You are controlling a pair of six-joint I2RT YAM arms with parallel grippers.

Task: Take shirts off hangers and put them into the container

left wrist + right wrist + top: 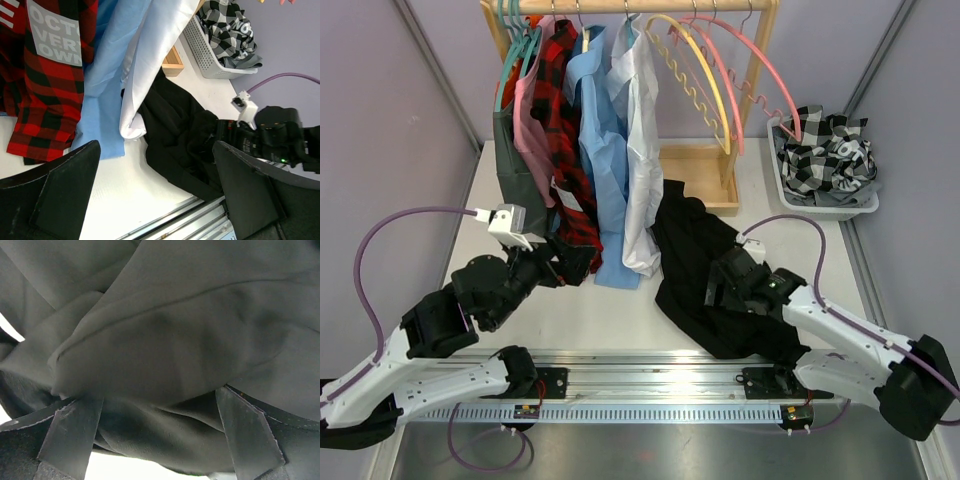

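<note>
Checked shirt in container at two o'clock.
Black shirt loose on surface; hanging shirts remaining; left hand, right hand spread.

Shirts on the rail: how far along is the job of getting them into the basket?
Done: a check shirt lies in the basket; a yellow hanger and pink hangers hang bare. In hand: the black shirt lies on the table, the open right gripper astride a fold. Left: dark grey, pink, red check, light blue and white shirts hang on the rail, the open left gripper near them.
</note>
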